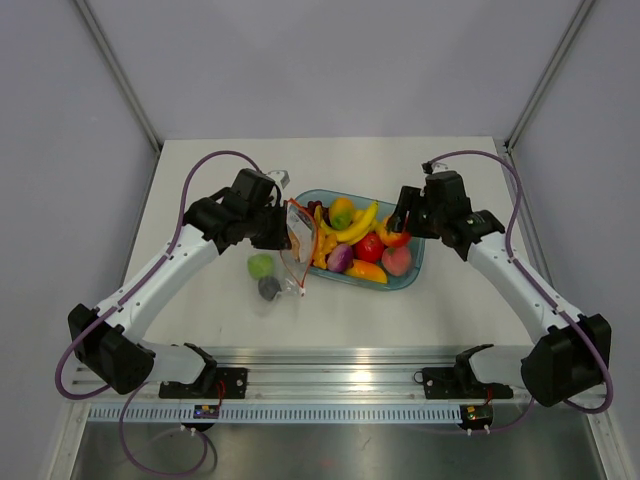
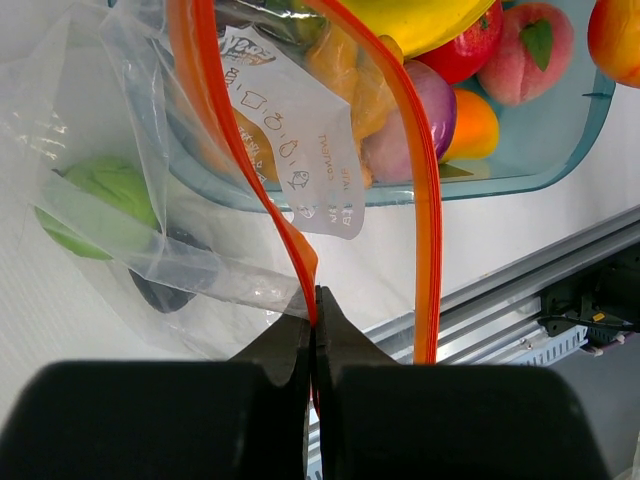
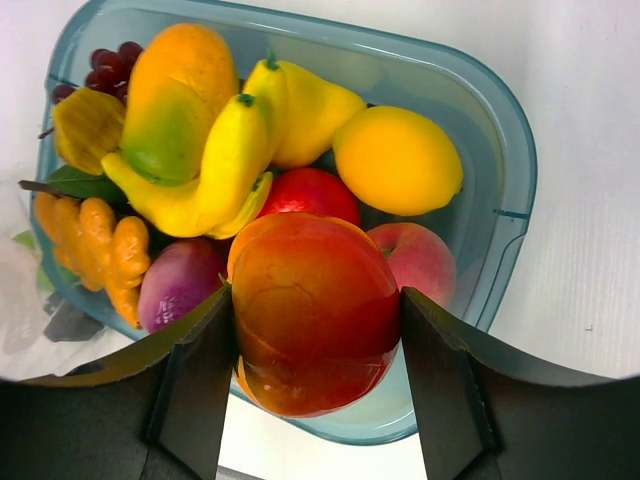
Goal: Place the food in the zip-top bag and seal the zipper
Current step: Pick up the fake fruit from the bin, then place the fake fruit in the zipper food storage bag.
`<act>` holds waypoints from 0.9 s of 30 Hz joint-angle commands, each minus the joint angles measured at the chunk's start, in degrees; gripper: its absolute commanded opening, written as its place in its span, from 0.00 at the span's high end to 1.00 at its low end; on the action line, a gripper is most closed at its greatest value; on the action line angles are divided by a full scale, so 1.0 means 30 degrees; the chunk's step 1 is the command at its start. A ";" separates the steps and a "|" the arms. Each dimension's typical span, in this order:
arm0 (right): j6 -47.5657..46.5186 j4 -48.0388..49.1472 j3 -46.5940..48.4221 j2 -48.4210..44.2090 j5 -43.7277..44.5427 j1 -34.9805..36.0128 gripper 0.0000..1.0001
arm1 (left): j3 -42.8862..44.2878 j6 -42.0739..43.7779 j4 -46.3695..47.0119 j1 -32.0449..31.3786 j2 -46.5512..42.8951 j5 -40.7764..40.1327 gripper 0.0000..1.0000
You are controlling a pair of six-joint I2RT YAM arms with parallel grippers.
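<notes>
while the bag [image 2: 120,130] is held open beside the tray [image 3: 500,200] by the left gripper [image 2: 315,300], clamped on its orange strip [image 2: 428,200], a red fruit [image 3: 310,290] is gripped above the tray by the right gripper [image 3: 318,340]; it is best carried across and released low inside the bag's mouth.

The zip-top bag [image 1: 292,262], clear and floppy, hangs open at 9 o'clock of the tray [image 3: 500,170]. Its orange-red zipper [image 2: 205,130] is parted into two strips, one pinched by the left gripper [image 2: 314,305]. A green piece [image 1: 261,265] and a dark piece [image 1: 269,288] show through its film. Banana [image 3: 215,165], lemon [image 3: 398,160] and peach [image 3: 420,262] are heaped in the tray. The right gripper [image 3: 318,300] clamps a red-orange fruit [image 3: 315,330].
</notes>
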 commanded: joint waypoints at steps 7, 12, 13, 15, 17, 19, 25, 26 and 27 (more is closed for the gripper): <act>0.0241 -0.0753 0.3632 -0.0447 0.0828 0.3898 0.68 | 0.0218 -0.0217 0.1048 -0.0085 -0.0265 0.0872 1.00; 0.0680 -0.0138 0.5769 0.0724 0.0537 0.6188 0.68 | 0.0130 -0.0275 0.1047 -0.0085 -0.0411 0.0988 1.00; 0.0710 0.0124 0.6006 0.1220 0.0536 0.6482 0.68 | 0.0101 -0.0276 0.1048 -0.0085 -0.0440 0.0989 1.00; 0.0769 0.0244 0.6736 0.1807 0.0566 0.7186 0.68 | 0.0072 -0.0305 0.1135 -0.0085 -0.0529 0.1048 1.00; 0.0827 0.0477 0.7178 0.2686 0.0508 0.7625 0.68 | 0.0101 -0.0305 0.1136 -0.0085 -0.0558 0.1048 1.00; 0.0857 0.0799 0.7735 0.3504 0.0420 0.8299 0.67 | 0.0130 -0.0276 0.1136 -0.0085 -0.0616 0.1048 1.00; 0.0740 0.0830 0.9025 0.6024 0.0449 0.9385 0.64 | 0.0364 -0.0246 0.1019 -0.0085 -0.0821 0.1077 1.00; 0.0711 0.0772 0.9142 0.6261 0.0449 0.9501 0.63 | 0.0423 -0.0217 0.0990 -0.0085 -0.0850 0.1048 1.00; 0.0623 0.0742 0.9346 0.6525 0.0449 0.9560 0.61 | 0.0481 -0.0188 0.0873 -0.0085 -0.0909 0.0961 1.00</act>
